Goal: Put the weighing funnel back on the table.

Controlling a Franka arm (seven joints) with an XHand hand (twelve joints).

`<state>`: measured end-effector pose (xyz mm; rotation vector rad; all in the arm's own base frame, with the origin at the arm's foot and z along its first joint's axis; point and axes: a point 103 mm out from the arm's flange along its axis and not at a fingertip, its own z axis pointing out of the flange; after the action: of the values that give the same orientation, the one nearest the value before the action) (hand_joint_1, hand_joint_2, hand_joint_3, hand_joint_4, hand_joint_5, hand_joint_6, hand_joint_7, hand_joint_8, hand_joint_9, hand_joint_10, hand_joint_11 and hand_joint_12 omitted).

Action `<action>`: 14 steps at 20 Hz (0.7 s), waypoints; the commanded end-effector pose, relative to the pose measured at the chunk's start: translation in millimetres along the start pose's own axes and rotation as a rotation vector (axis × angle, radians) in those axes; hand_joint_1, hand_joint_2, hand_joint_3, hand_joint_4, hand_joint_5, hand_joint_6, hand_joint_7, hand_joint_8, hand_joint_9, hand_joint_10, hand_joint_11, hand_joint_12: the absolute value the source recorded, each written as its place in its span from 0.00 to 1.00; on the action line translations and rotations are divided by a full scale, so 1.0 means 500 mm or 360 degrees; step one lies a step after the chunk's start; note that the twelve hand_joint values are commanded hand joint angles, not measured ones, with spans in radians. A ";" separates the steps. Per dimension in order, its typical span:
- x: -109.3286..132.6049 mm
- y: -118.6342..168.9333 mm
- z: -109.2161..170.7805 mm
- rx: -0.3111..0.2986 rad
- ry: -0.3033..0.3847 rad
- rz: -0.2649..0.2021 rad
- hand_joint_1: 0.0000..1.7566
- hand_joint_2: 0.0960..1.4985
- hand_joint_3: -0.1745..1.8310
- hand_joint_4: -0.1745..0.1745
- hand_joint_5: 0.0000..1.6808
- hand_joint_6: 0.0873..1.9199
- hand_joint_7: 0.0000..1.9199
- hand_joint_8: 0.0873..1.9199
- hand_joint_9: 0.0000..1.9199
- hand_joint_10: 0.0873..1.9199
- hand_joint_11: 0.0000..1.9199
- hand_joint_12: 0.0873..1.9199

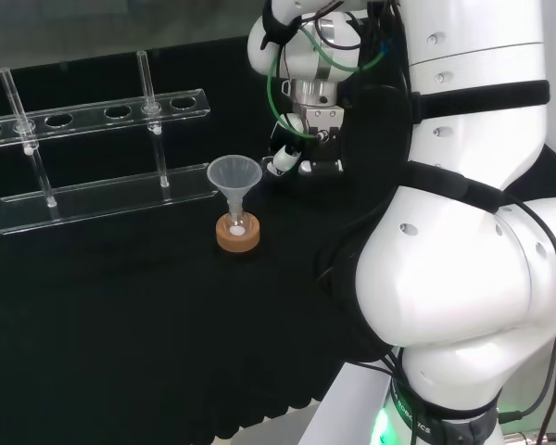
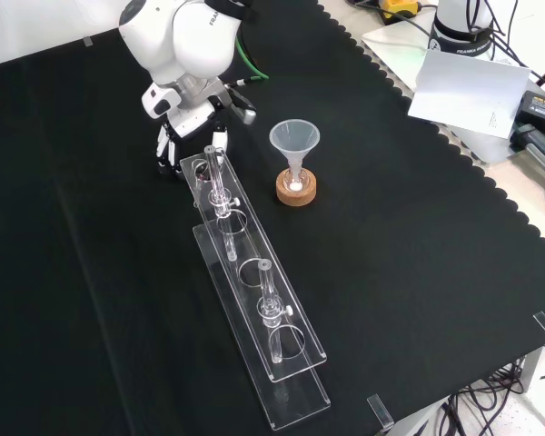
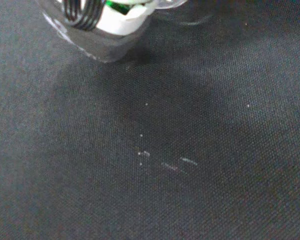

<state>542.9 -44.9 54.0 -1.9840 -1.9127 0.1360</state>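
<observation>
My hand (image 1: 299,153) hangs low over the black cloth, just right of the big funnel (image 1: 234,176) in the head view. From the front, the hand (image 2: 174,136) is beyond the far end of the clear rack (image 2: 254,291), fingers pointing down at the cloth. The wrist view has the cloth very close, with one curled finger (image 3: 117,22) near it. A faint clear curved rim beside that finger is the weighing funnel (image 3: 190,17), pinched in the hand; most of it is hidden.
The big funnel (image 2: 294,141) stands mouth up in a small flask on a cork ring (image 2: 296,190). The long clear rack (image 1: 102,190) carries upright glass tubes (image 1: 150,88). The arm's white links (image 1: 463,213) rise at the head view's right.
</observation>
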 end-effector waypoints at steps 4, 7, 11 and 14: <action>0.007 -0.021 -0.013 -0.0020 0.0015 -0.0022 0.55 0.58 0.08 0.56 0.50 0.29 0.25 0.30 0.40 0.17 0.30 0.59; 0.009 -0.028 -0.016 -0.0006 0.0007 -0.0024 0.55 0.58 0.07 0.55 0.45 0.29 0.24 0.30 0.39 0.18 0.29 0.60; 0.013 -0.034 -0.016 0.0034 -0.0012 -0.0021 0.54 0.58 0.06 0.52 0.37 0.28 0.22 0.30 0.36 0.19 0.26 0.61; 0.014 -0.037 -0.019 0.0052 -0.0016 -0.0024 0.54 0.58 0.04 0.50 0.30 0.25 0.19 0.30 0.33 0.21 0.23 0.63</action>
<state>530.3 -40.7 67.9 -1.9593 -1.9199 0.1522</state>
